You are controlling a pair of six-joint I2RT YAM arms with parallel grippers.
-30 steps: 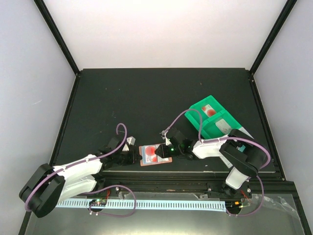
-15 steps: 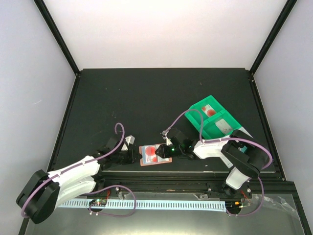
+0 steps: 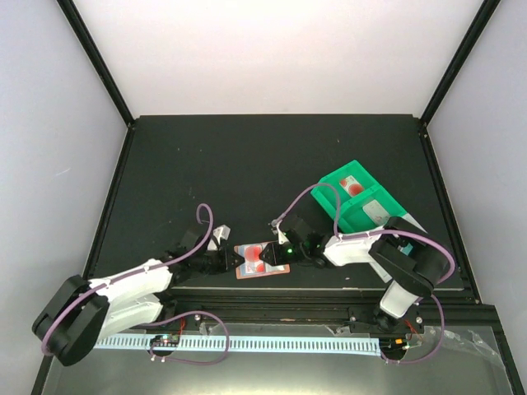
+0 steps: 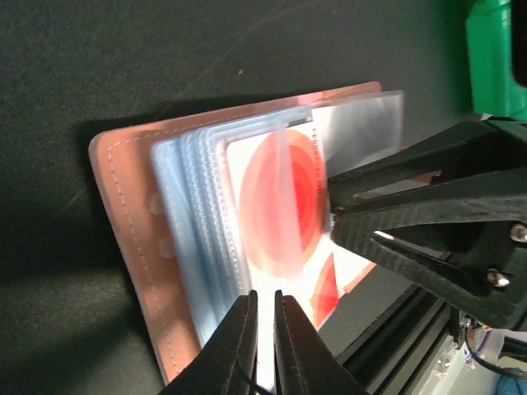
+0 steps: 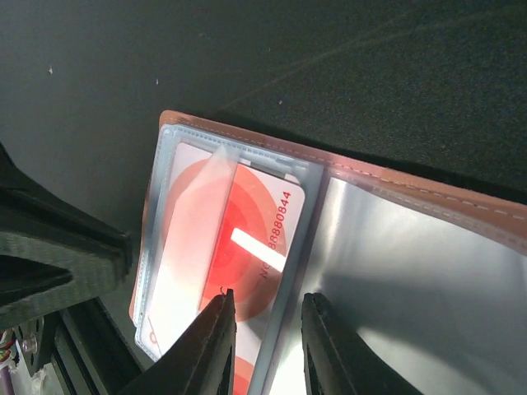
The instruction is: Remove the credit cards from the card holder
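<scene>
The salmon card holder (image 3: 251, 247) lies open at the table's near edge, its clear sleeves fanned out (image 4: 123, 206). A white credit card with red circles (image 4: 280, 206) sits in the top sleeve and also shows in the right wrist view (image 5: 247, 230). No teal card shows. My left gripper (image 4: 264, 309) is slightly open, its tips at the near edge of that card's sleeve. My right gripper (image 5: 268, 329) is open, its tips straddling the sleeve's inner edge on the holder (image 5: 412, 185). In the top view the left gripper (image 3: 233, 260) and right gripper (image 3: 276, 257) face each other across the holder.
A green bin (image 3: 329, 197) stands back right of the holder with a white-and-red card (image 3: 352, 188) and a grey card (image 3: 377, 210) in it. The black rail of the table's near edge (image 4: 395, 329) runs right beside the holder.
My left gripper drew back left from the holder half a second ago and has come back right to its left edge. The right gripper and holder have barely moved.
</scene>
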